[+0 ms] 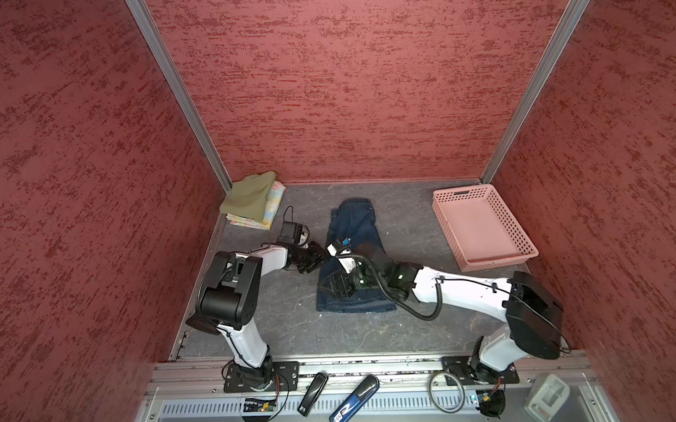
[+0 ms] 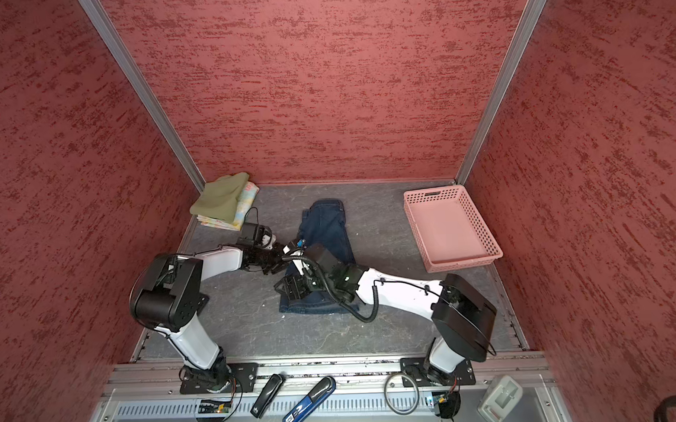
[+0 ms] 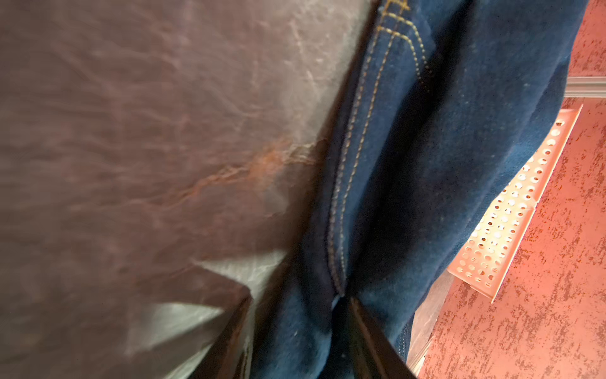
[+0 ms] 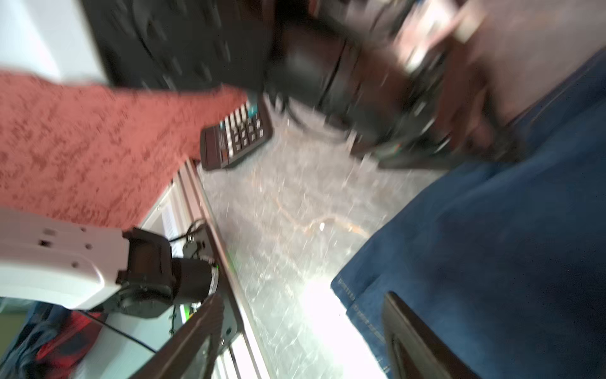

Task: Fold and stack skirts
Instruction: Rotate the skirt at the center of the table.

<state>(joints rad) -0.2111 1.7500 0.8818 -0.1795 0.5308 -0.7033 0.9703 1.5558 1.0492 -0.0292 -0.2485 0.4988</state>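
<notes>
The dark-blue denim skirt (image 1: pixel 354 227) is lying lengthwise at the middle of the grey marbled desk (image 1: pixel 286 322), waist far and hem near. The left pincer (image 1: pixel 315 261) is part open around a thick fold at its left edge. The right pincer (image 1: pixel 333 288) is gaping wide over the near-left hem corner, holding nothing. By my judgement, both pincers should be taking matching corners and carrying the hem level to the waist. The olive-green folded skirt (image 1: pixel 247 201) is resting on the pastel floral skirt (image 1: pixel 270 206) at far left.
</notes>
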